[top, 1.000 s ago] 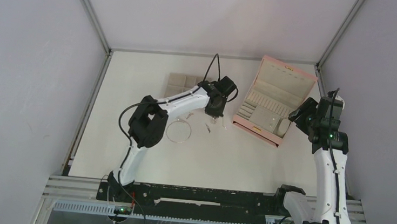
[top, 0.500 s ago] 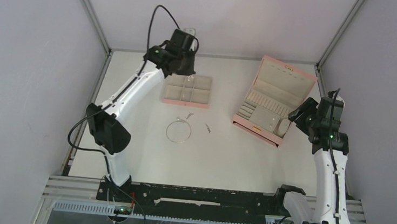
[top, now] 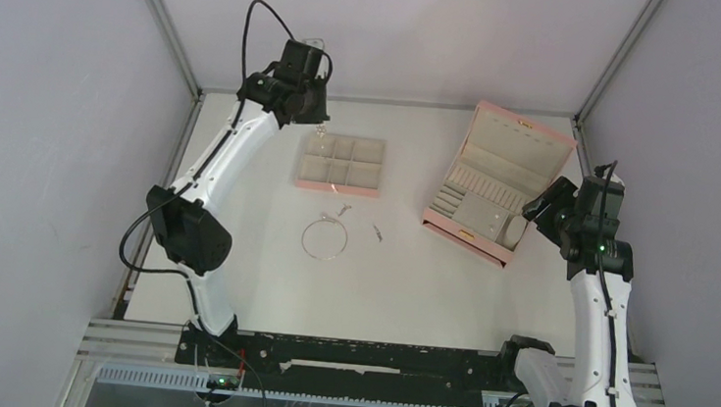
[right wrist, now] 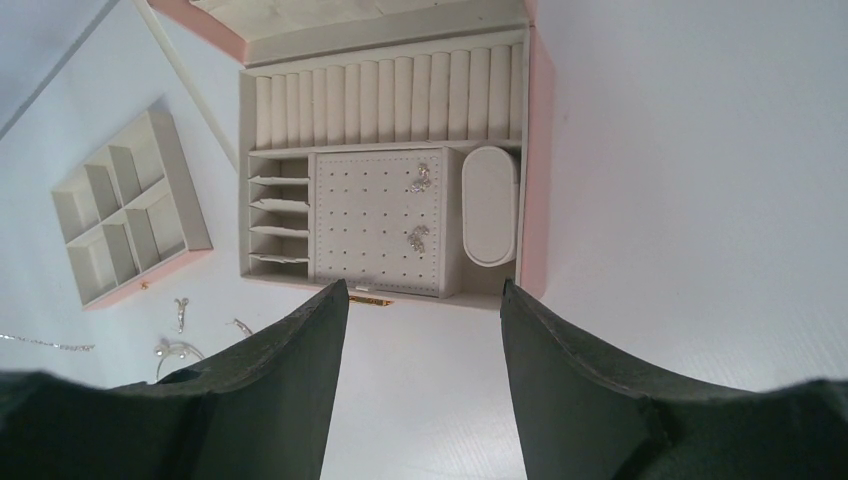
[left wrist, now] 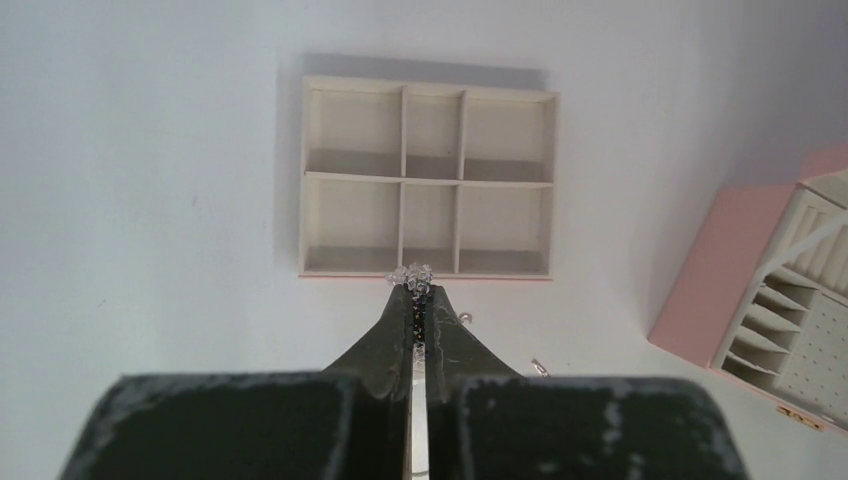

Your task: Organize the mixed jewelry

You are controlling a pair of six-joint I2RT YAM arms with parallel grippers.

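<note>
One tiny silver cluster (left wrist: 411,271) sat pinched in the clenched left gripper (left wrist: 418,292) above the tray's (left wrist: 303,180) lower edge, likely poised for a compartment. The right gripper (right wrist: 420,300) hung spread, empty; the hoop (top: 303,238) lay centre-frame.

Two white-shelled robot arms, the left arm (top: 228,157) and the right arm (top: 595,318), show black joint housings and black wrist units above a black base rail (top: 353,355). A thin black cable (top: 248,26) arcs off the left wrist; a green light (top: 601,248) glows on the right. Matte dark fingers (right wrist: 290,380) taper to blunt tips.
</note>
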